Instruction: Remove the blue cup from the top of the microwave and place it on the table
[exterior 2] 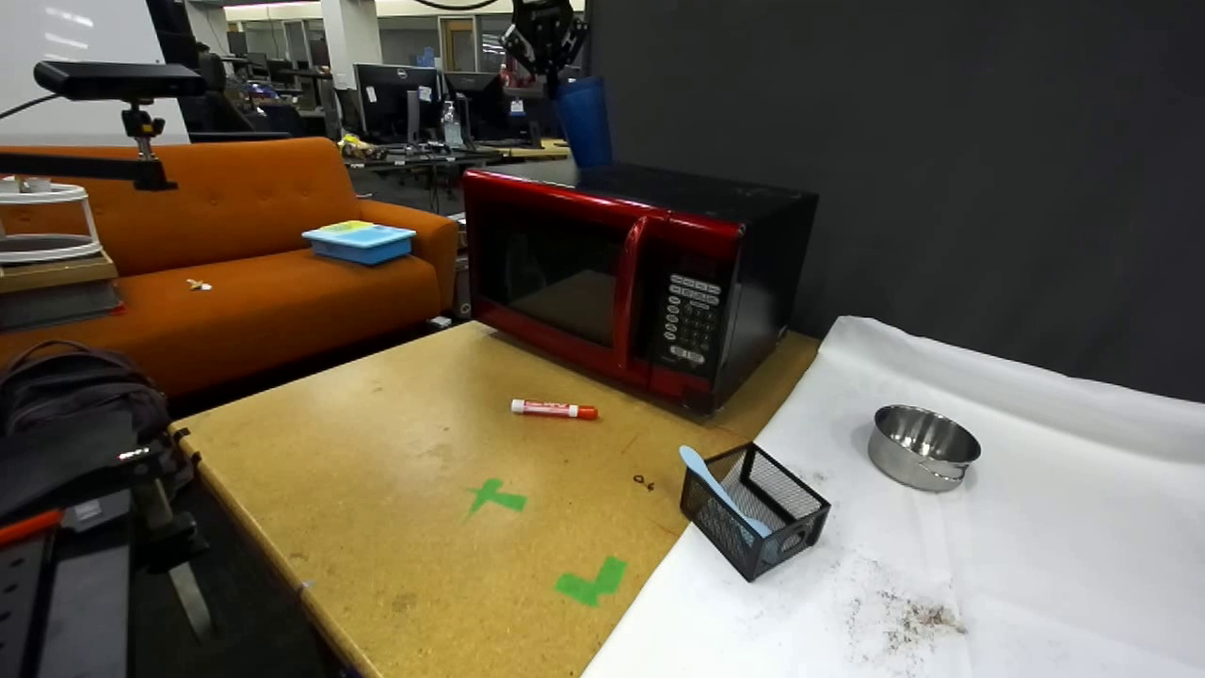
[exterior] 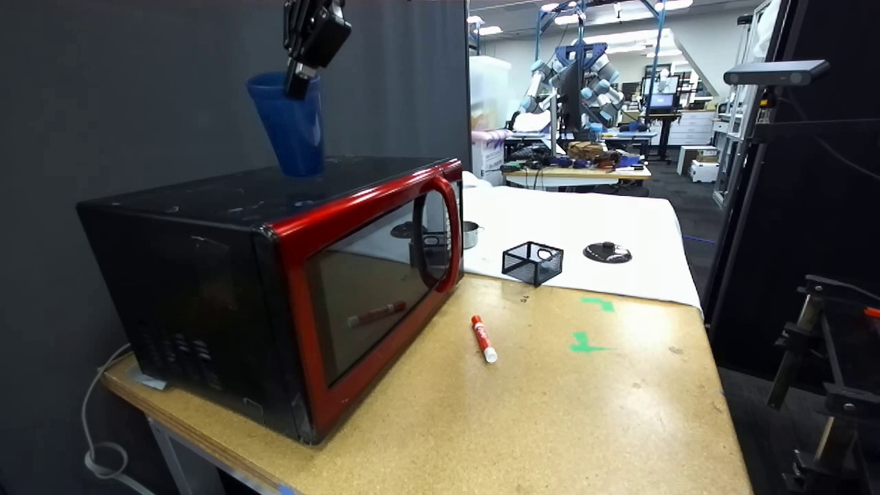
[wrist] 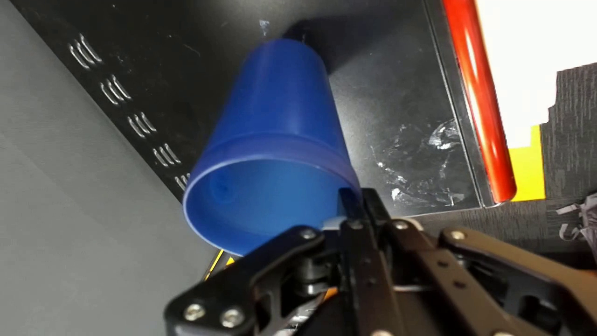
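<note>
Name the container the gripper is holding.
The blue cup: the gripper pinches its rim, while the black wire basket and metal pot stand apart from it.

The gripper (wrist: 363,200) runs off the wrist view's bottom edge and the top edge of both exterior views. The underside of the blue cup (wrist: 284,102) is hidden — touching the top of the microwave (exterior: 265,295) or just clear of it, I cannot tell. In an exterior view the microwave covers part of the steel pot (exterior: 470,235) and the bottom edge crops the table (exterior: 584,412); lettering on the keypad (exterior 2: 694,315) is too small to read.
</note>
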Robot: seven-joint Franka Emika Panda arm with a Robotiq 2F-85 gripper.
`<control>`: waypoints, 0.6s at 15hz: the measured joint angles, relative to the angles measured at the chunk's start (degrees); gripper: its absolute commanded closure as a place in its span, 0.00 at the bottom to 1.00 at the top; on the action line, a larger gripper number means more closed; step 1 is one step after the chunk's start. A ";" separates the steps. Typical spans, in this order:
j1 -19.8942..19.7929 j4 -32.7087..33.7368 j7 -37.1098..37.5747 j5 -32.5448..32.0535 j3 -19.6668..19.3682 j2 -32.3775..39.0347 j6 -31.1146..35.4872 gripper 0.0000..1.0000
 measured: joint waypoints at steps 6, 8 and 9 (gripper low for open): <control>-0.64 -5.31 2.45 1.46 -0.13 -9.13 0.30 0.99; -1.90 -11.23 3.10 5.76 -0.11 -14.29 1.12 0.99; -2.74 -14.89 2.99 8.96 -0.10 -16.68 1.60 0.99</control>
